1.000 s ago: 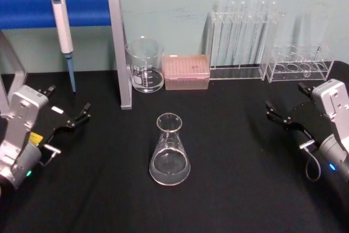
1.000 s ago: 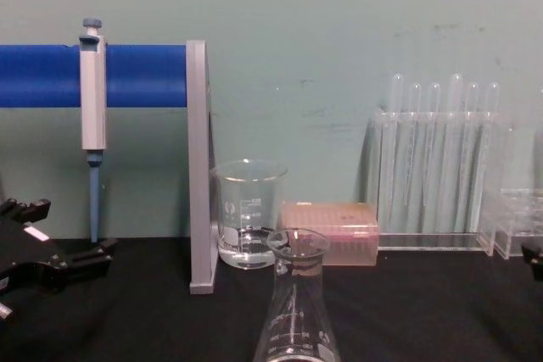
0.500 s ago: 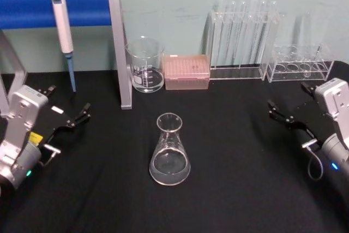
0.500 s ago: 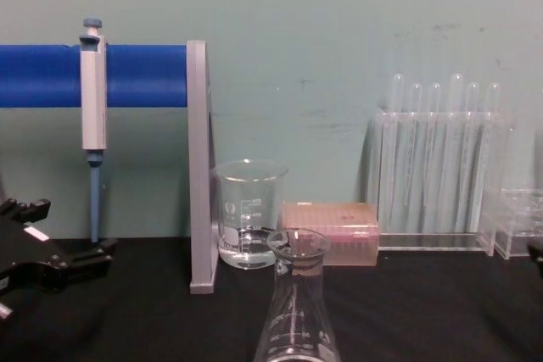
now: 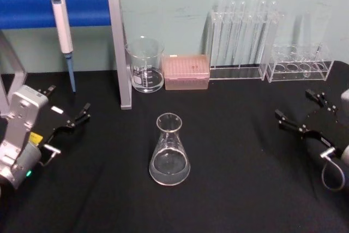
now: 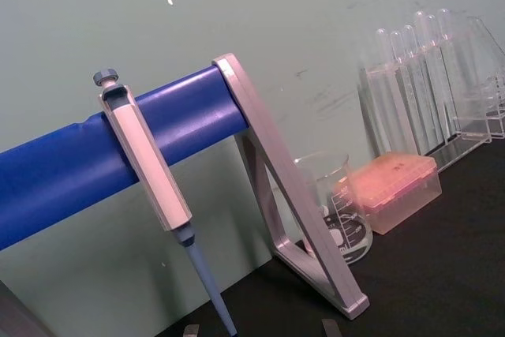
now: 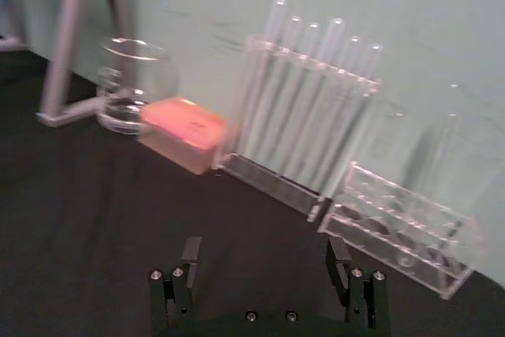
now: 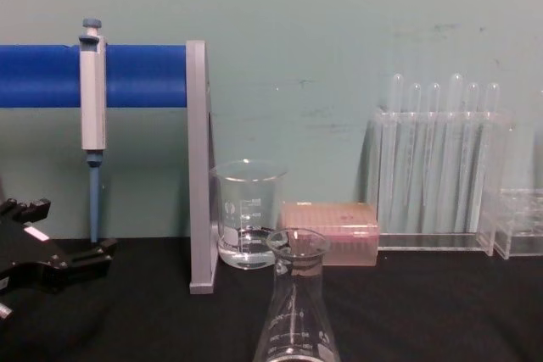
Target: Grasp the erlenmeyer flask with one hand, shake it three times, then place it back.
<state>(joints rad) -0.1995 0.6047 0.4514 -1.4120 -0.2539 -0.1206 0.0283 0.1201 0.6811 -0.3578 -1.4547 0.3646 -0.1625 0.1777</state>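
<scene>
The flask [image 5: 169,151] stands mid-table [image 5: 240,189]. The right gripper [image 5: 294,103] is spread wide near the right edge, and the left gripper [image 5: 68,101] is spread wide near the left.

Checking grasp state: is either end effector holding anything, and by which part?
Nothing is held. The flask stands free; the left end effector and right end effector are both open, off to either side of it.

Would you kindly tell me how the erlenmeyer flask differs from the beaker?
The erlenmeyer flask is conical with a narrow neck; the beaker is straight-walled and wide-mouthed. The flask stands mid-table, nearer the robot; the beaker stands at the back, beside the pink box. Both are clear glass, upright, with white marks and a little clear liquid.
</scene>
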